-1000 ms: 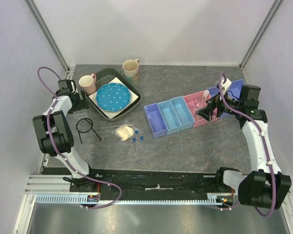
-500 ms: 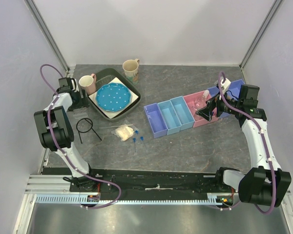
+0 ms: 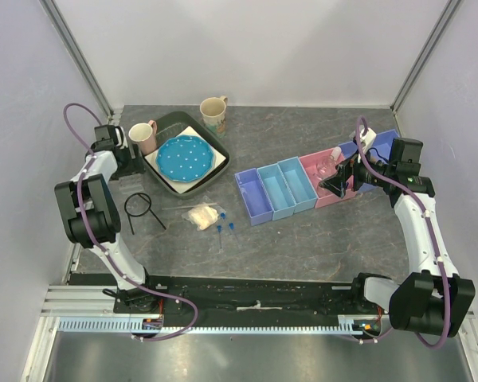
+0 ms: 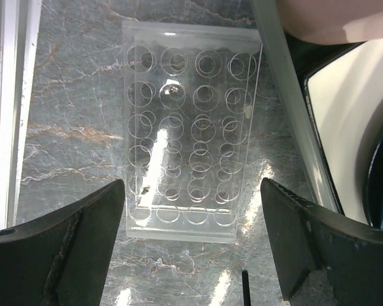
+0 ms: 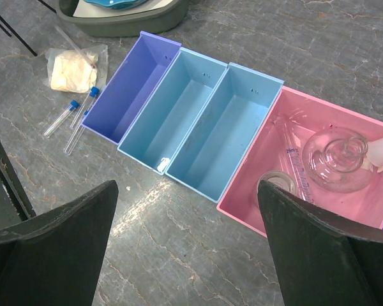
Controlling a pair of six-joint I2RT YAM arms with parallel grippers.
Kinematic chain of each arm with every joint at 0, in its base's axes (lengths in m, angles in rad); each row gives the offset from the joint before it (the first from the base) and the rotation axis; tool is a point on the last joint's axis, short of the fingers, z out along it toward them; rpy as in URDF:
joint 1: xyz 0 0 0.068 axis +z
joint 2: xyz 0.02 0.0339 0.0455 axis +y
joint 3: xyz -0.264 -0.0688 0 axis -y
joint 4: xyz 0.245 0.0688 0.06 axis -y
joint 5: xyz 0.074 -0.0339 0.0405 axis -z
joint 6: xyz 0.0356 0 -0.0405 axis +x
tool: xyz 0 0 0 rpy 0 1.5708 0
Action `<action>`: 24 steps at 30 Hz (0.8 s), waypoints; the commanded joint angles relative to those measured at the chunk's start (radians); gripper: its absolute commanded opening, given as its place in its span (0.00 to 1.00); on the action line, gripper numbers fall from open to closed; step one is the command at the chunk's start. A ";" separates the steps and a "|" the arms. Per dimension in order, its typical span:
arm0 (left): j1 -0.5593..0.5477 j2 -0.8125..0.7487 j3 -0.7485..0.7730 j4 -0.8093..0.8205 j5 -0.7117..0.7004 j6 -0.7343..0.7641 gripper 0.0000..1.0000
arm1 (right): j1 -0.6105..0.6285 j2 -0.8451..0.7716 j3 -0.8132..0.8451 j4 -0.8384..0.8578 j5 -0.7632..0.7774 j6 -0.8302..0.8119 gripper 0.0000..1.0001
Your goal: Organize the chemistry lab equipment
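My left gripper hangs open over the near end of a clear plastic tube rack that lies flat by the table's left edge; in the top view this gripper sits just left of the tray. My right gripper is open and empty above the table in front of the pink bin, which holds the clear flask and a thin graduated cylinder lying flat. Blue-capped tubes, the whitish bag and the black wire frame lie on the table.
A purple bin, two light-blue bins and a blue bin flank the pink one. A dark tray holds the blue dotted plate. A pink mug stands in the tray and a cream mug beside it.
The left arm has shifted very slightly near the tray. The right arm and the objects have not moved.
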 commanded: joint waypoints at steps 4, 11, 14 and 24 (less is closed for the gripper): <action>0.006 -0.077 0.040 0.021 0.010 -0.027 0.94 | -0.003 0.001 0.012 0.032 -0.012 -0.002 0.98; 0.006 -0.112 0.011 0.034 -0.017 -0.033 0.93 | -0.004 -0.001 0.011 0.032 -0.015 -0.004 0.98; 0.006 -0.149 0.002 0.042 -0.020 -0.048 0.93 | -0.004 -0.006 0.011 0.032 -0.018 -0.002 0.98; 0.007 -0.357 -0.067 0.079 0.105 -0.139 0.88 | -0.005 0.001 0.011 0.031 -0.032 -0.002 0.98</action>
